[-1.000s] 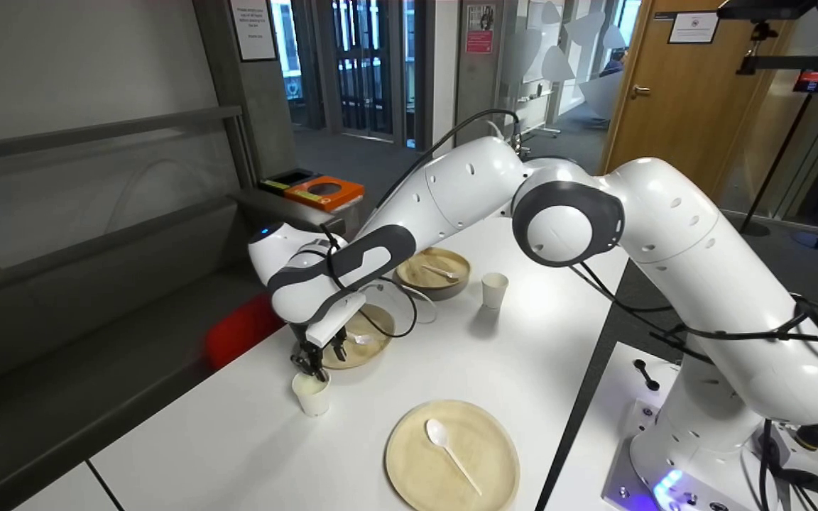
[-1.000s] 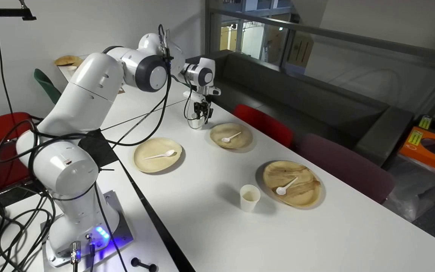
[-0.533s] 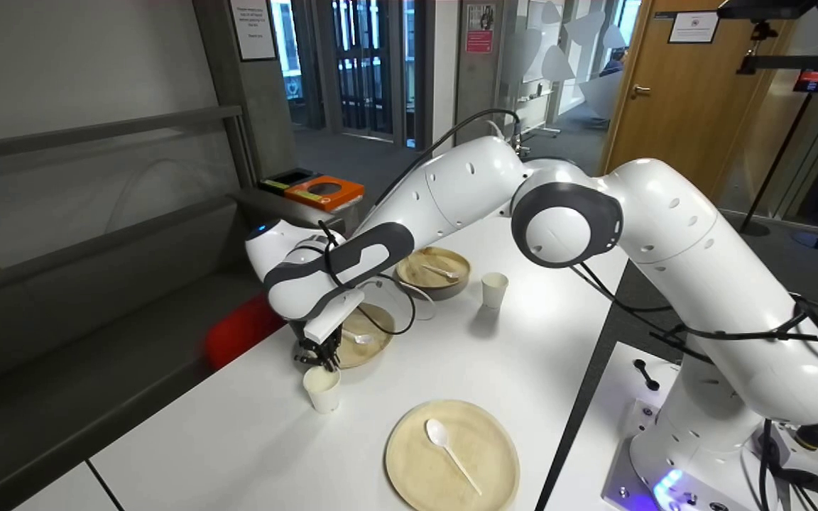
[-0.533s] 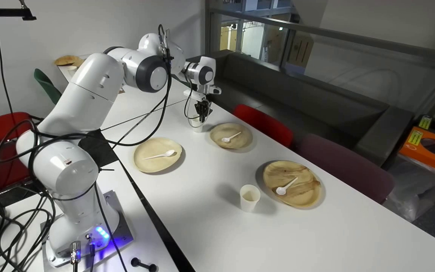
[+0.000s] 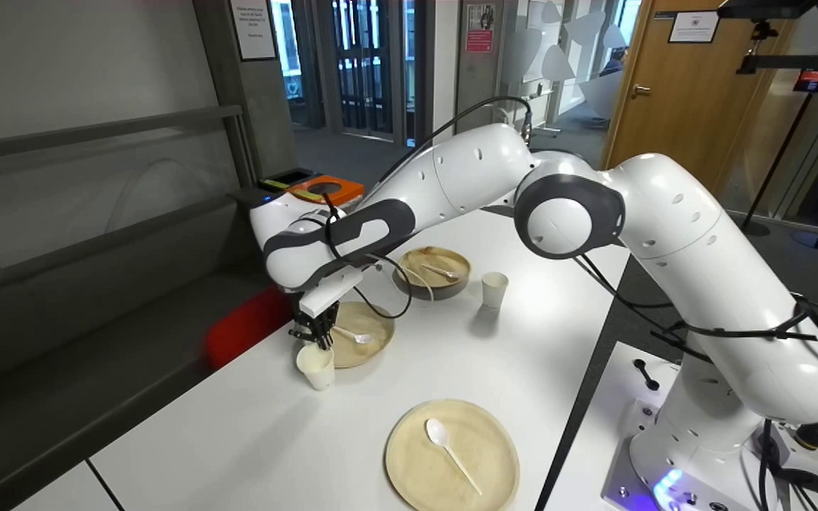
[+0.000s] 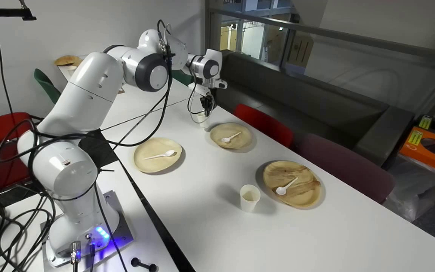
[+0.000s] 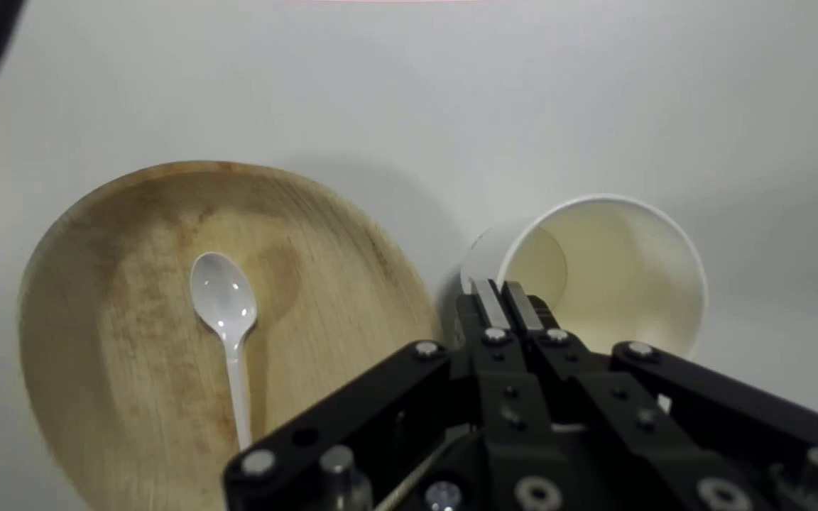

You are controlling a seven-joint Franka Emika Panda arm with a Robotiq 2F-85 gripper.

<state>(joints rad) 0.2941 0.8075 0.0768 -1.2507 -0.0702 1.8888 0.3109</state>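
The black gripper pinches the rim of one round white paper cup, beside a round brown wooden plate, near the white table's edge

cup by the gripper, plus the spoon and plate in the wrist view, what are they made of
The cup: probably paper, smooth, dull off-white, with a thin wall; thin plastic is possible.
The spoon: likely plastic, glossy white, with sharp highlights on its bowl.
The plate: wood or pressed palm leaf, mostly matte, with streaky grain and brown blotches; can't tell which.
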